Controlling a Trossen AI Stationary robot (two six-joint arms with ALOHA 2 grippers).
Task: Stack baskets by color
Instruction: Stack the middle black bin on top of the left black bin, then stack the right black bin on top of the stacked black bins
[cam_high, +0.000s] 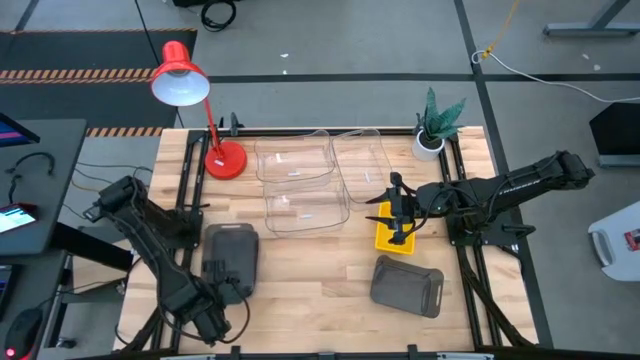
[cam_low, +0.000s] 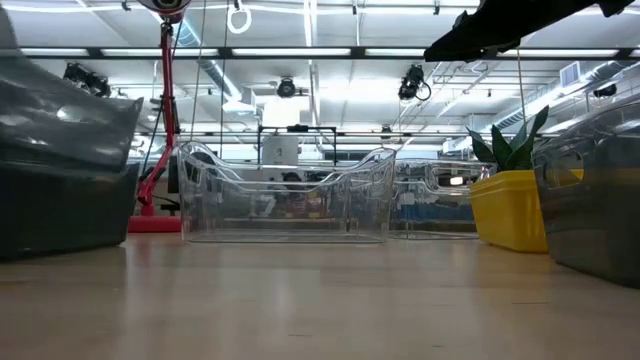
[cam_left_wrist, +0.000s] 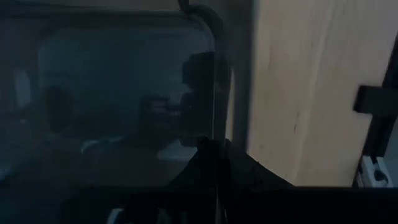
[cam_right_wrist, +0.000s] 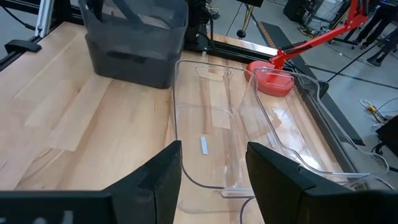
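Note:
A dark grey basket sits tilted in another grey one at the near left, and my left gripper is shut on its near edge. A further grey basket lies at the near right. The yellow basket stands right of centre, with my right gripper open in the air above it, pointing at the clear baskets. Three clear baskets rest at the far middle. My left gripper pinches the upper grey basket's rim between its two fingers, which come from above and point down. The basket is tilted, with its lower part resting inside the grey basket under it.
A red desk lamp stands at the far left and a small potted plant at the far right. Bare wood lies in the near middle of the table. Black rails run along the table's sides.

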